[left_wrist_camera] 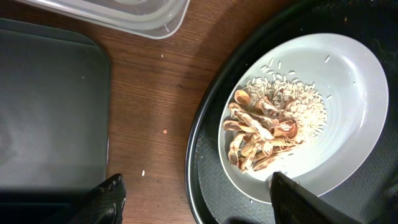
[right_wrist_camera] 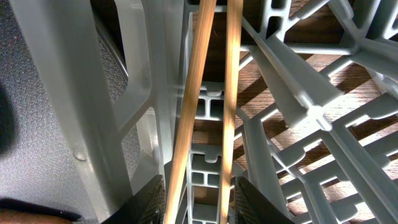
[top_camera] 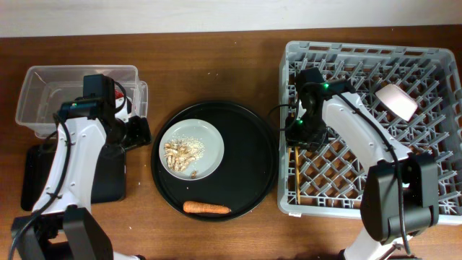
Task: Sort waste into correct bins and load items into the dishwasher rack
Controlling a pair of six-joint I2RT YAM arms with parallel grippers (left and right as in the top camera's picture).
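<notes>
Framing two chopsticks (right_wrist_camera: 194,93) between right claw (right_wrist_camera: 200,198) tips, overhead merging them.

Soft even light, faint shadows, mild sheen on the plate (left_wrist_camera: 354,93), blurry wrist-view foregrounds.

two wooden chopsticks (right_wrist_camera: 231,93) flanked by the gripper (right_wrist_camera: 199,190), lying on grey rack (right_wrist_camera: 314,115)

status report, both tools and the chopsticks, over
left tool open, empty, near plate. right tool straddles chopsticks in rack, grip unclear. scraps, carrot unsorted. nothing blocking seen.
</notes>
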